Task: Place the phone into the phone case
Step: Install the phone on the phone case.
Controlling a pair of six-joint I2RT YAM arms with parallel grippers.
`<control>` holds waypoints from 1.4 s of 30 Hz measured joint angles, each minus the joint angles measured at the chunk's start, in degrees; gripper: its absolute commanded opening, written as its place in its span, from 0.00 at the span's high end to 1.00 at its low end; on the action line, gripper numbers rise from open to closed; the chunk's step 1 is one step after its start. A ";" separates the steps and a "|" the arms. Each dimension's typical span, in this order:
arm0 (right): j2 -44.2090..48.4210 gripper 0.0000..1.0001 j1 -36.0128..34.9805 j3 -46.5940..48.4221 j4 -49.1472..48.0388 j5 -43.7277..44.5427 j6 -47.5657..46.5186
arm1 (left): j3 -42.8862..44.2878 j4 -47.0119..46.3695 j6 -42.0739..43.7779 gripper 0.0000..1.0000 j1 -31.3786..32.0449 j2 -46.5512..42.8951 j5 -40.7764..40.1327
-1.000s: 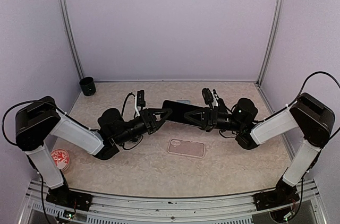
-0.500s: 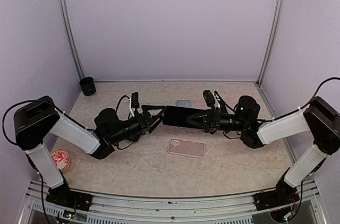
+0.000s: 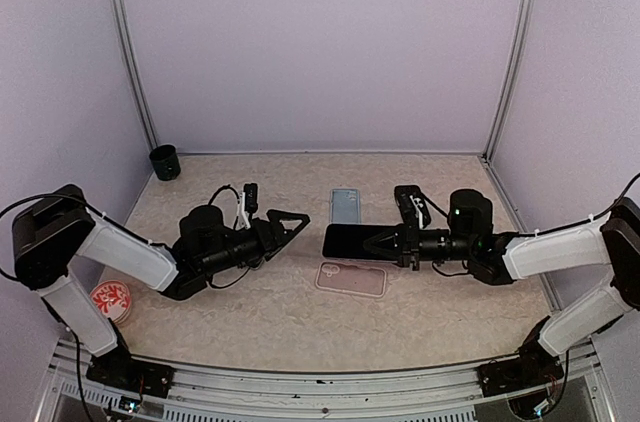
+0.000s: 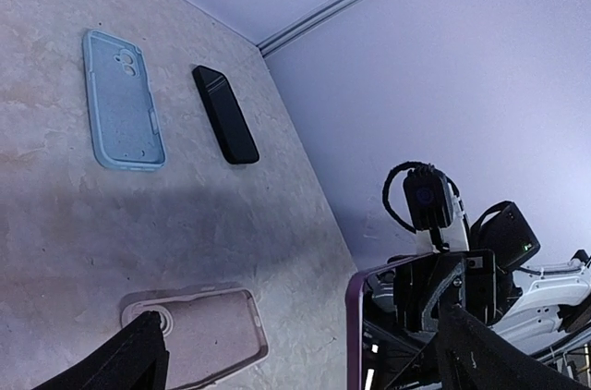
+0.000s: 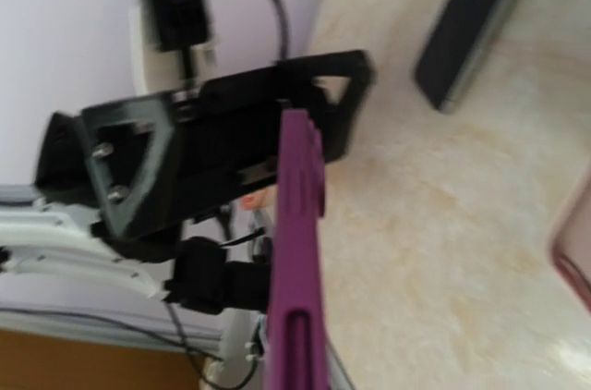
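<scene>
Purple-edged phone (image 3: 345, 240) pinched at one end in right gripper (image 3: 385, 241), jaws narrow, held level off the table (image 3: 250, 312); near pink phone case (image 3: 351, 279), which lies flat on the table; left gripper (image 3: 295, 225) spread wide, holding nothing, apart from phone's free end; pale blue case (image 3: 345, 206) farther back.

Beige, mottled table (image 3: 260, 314). Lying flat around the middle: light-blue phone case (image 3: 345, 206), inside face up, with a black phone-like slab (image 4: 225, 115) just beside it, apart. Nearer the front, pink phone case (image 3: 351, 279). Standing upright in the far-left corner: black cup (image 3: 164, 162). Near the left edge: red-and-white round object (image 3: 112, 301).
</scene>
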State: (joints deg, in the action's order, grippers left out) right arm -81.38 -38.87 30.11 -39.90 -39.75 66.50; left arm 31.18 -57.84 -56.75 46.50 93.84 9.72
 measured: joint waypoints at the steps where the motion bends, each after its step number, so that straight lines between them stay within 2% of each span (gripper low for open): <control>1: 0.68 1.00 0.00 -0.15 1.86 0.87 -0.33 | -0.11 0.09 0.72 0.01 0.15 -0.04 -0.20; 11: 0.96 1.00 0.00 0.04 15.58 7.26 -3.45 | 2.16 5.62 4.66 0.01 1.29 -0.33 -1.09; 20: -6.12 1.00 -0.13 2.21 17.40 6.78 -2.58 | 5.11 9.99 4.72 0.01 1.70 3.93 1.01; 42: -11.65 1.00 -0.31 5.01 17.49 6.80 -2.62 | 8.79 11.34 2.78 0.01 1.70 12.76 8.35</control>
State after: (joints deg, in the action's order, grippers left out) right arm -93.03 -39.18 35.11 -22.41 -32.95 63.88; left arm 39.97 -46.50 -53.98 48.21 106.61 18.06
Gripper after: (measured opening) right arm 0.059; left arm 0.989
